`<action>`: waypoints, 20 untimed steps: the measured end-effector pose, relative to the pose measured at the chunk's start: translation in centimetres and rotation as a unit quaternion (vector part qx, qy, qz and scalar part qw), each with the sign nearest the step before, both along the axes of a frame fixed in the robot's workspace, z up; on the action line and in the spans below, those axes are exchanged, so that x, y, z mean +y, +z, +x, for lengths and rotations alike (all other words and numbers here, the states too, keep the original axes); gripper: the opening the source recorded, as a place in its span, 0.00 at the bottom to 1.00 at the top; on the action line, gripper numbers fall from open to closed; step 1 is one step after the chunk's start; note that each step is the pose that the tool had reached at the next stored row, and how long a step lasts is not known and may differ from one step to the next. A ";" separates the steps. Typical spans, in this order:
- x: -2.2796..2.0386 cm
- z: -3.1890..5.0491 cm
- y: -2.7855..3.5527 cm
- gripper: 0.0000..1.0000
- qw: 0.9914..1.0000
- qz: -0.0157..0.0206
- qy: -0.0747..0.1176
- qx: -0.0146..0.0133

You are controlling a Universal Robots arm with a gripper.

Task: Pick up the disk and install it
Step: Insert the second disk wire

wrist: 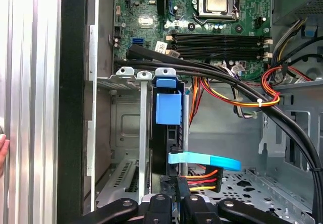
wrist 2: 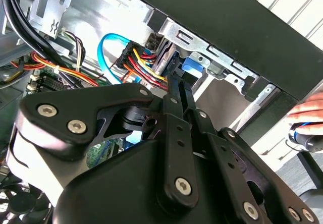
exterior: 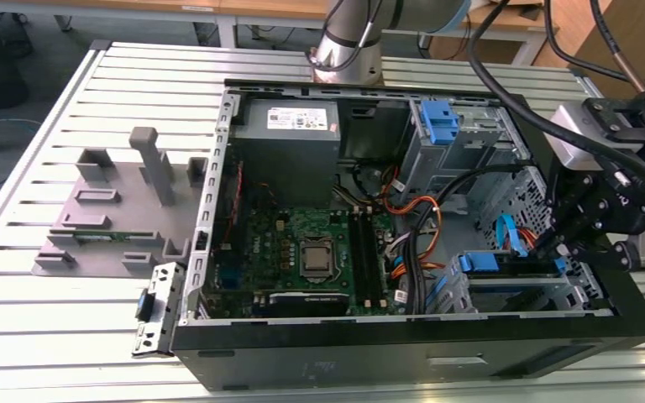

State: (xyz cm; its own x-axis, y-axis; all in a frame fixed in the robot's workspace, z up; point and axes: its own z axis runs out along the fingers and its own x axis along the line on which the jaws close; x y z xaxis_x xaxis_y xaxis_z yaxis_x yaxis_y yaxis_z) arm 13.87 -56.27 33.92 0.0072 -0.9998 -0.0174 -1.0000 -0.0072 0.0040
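A: Presently, where is the tool?

B: Over the open computer case, at the drive cage near the exterior view's right. Its black fingers sit close together, reaching down at the cage's rear.

A: And the disk?

B: Standing on edge in the cage slot, blue carrier tab uppermost in the first wrist view. Cannot tell whether the fingers actually clamp it.

A: Surroundings?

B: A light-blue data cable and a red-yellow power plug lie just beside the fingers; the case rests on the slatted tabletop.
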 end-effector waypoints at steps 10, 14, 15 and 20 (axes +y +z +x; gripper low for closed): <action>0.11 -0.03 -0.19 0.16 1.000 0.000 0.000 0.000; 0.12 -0.07 -0.26 0.16 1.000 0.000 0.000 0.000; 0.11 -0.07 -0.26 0.16 1.000 0.000 0.000 0.000; 0.12 -0.07 -0.34 0.16 1.000 0.000 0.000 0.000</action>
State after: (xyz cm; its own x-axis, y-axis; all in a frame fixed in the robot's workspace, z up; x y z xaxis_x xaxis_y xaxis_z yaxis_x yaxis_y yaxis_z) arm 13.80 -56.16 33.58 0.0072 -0.9998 -0.0172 -1.0000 -0.0073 0.0040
